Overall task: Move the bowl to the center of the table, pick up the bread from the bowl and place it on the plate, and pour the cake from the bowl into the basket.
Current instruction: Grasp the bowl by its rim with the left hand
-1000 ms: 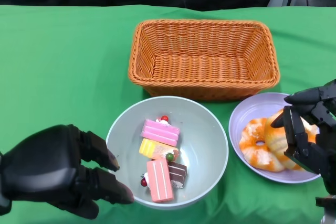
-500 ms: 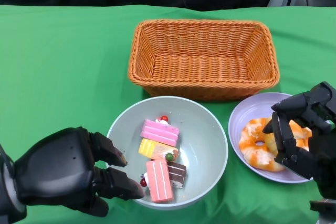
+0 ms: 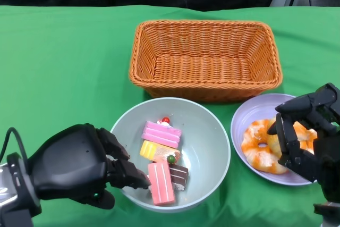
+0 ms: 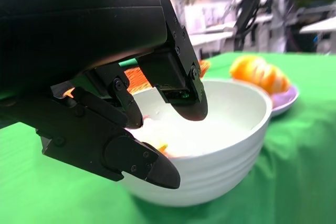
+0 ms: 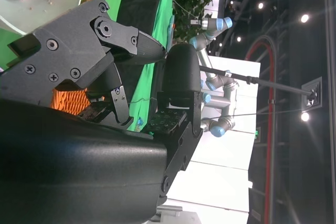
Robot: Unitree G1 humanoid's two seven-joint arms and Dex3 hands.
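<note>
The pale grey bowl [image 3: 208,147] stands near the table's front middle, with several small cake pieces [image 3: 161,147] in it. My left hand [image 3: 79,167] is at the bowl's left rim. In the left wrist view one of its fingers [image 4: 184,95] reaches over the rim of the bowl [image 4: 226,145] and another lies outside the wall, with a gap showing. The orange-and-white bread [image 3: 259,144] lies on the lilac plate [image 3: 254,111] to the bowl's right. My right hand [image 3: 309,137] hovers over the bread's right side, fingers closed and holding nothing.
A wicker basket [image 3: 206,57] stands just behind the bowl and plate, and nothing shows inside it. Green cloth [image 3: 64,67] covers the table, with bare room at the left and far side. The right wrist view shows mostly my own hand [image 5: 94,40].
My left hand has moved right, from beside the bowl to astride its left rim. My right hand has stayed nearly in place over the bread on the plate.
</note>
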